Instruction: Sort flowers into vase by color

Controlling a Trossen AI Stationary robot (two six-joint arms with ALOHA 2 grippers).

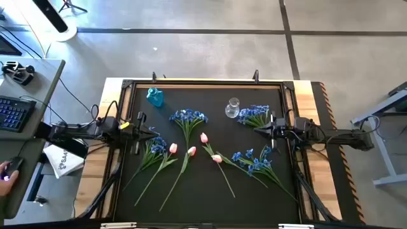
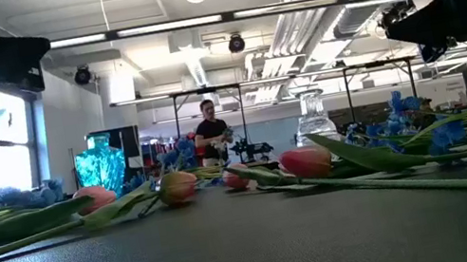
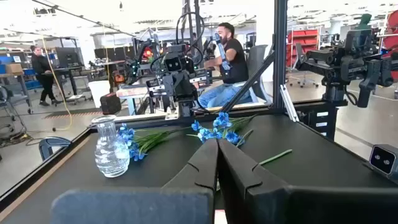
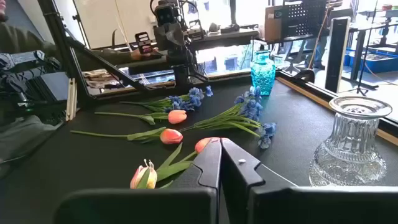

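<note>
High view: flowers all loose on mat (image 1: 203,197), four tulips (image 1: 191,151) mid-table, blue bunches (image 1: 188,117) around them, both vases empty. Left gripper (image 1: 141,127) and right gripper (image 1: 275,130) parked at sides.

Low view: tulips lying flat.

Wrist views: both grippers closed tight, holding nothing.

Guess sorting not started; next move needs jaws open over one stem.

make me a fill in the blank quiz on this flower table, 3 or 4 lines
1. The number of pink tulips lying on the table is ____.
2. Besides the clear vase, there is a vase coloured ____.
3. The fingers of the left gripper and the right gripper are ____.
4. The number of flowers standing in either vase is ____.

Missing words: four; blue; shut; none
</note>
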